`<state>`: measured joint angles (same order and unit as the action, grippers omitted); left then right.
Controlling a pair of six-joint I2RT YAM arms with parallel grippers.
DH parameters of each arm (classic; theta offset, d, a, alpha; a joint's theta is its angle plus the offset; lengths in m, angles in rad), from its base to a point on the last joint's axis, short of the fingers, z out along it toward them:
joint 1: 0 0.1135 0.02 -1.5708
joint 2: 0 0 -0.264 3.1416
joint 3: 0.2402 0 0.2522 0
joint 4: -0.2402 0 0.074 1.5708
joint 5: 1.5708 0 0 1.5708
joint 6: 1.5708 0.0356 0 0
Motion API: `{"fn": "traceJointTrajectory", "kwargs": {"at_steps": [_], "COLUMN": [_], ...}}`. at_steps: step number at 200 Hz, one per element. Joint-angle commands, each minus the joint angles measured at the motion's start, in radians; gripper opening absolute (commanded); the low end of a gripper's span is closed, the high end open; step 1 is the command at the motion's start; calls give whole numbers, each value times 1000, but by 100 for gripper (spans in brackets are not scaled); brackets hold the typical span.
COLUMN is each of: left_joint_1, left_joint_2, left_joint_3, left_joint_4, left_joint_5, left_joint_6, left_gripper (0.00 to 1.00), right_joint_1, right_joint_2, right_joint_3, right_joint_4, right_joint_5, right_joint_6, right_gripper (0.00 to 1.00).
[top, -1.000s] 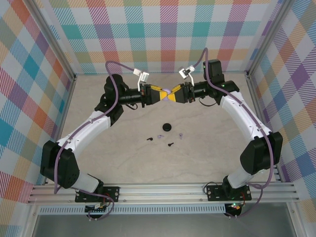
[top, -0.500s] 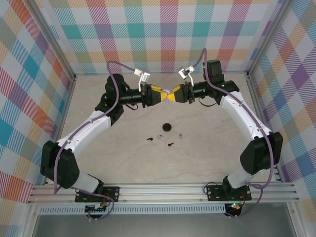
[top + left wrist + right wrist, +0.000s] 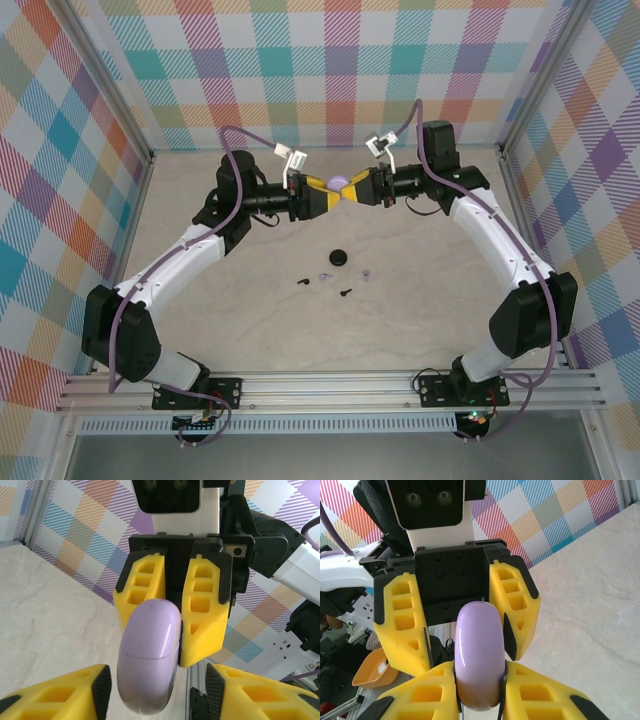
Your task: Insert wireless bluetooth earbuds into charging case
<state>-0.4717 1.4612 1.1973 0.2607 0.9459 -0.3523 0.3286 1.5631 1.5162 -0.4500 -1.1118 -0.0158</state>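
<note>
A closed lilac charging case [image 3: 338,182] hangs in the air at the back of the table, between both grippers. My right gripper [image 3: 478,692] is shut on the case [image 3: 478,652], its pads pressed to both flat sides. My left gripper [image 3: 159,692] faces it and is open, its pads standing clear of the case [image 3: 148,662] on either side. On the table lie two black earbuds [image 3: 303,281] [image 3: 345,292] and two lilac earbuds [image 3: 323,275] [image 3: 368,274]. A round black case [image 3: 339,258] sits just behind them.
Plaid walls and aluminium posts [image 3: 150,158] close in the table on three sides. The metal rail [image 3: 330,385] with both arm bases runs along the near edge. The earbuds lie in the middle of the pale tabletop [image 3: 420,320].
My left gripper's jaws have opened and let go of the lilac case. The right gripper has closed on it. Both wrists have shifted slightly.
</note>
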Motion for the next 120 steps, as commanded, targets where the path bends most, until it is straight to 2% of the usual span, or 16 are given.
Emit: {"fn": "traceJointTrajectory", "kwargs": {"at_steps": [1, 45, 79, 120], "left_joint_1": [-8, -12, -16, -21], "left_joint_2": [-27, -18, -6, 1], "left_joint_3": [37, 46, 52, 52], "left_joint_4": [14, 39, 52, 45], "left_joint_5": [42, 75, 76, 76], "left_joint_6": [1, -17, -29, -28], "left_gripper": [50, 46, 40, 42], "right_joint_1": [-3, 1, 6, 6], "right_joint_2": [-31, -22, -17, -21], "right_joint_3": [3, 26, 35, 33], "right_joint_4": [-3, -77, -101, -73], "right_joint_5": [-54, -90, -97, -79], "right_joint_6": [-30, -73, -119, -98], "right_gripper": [18, 20, 20, 20]}}
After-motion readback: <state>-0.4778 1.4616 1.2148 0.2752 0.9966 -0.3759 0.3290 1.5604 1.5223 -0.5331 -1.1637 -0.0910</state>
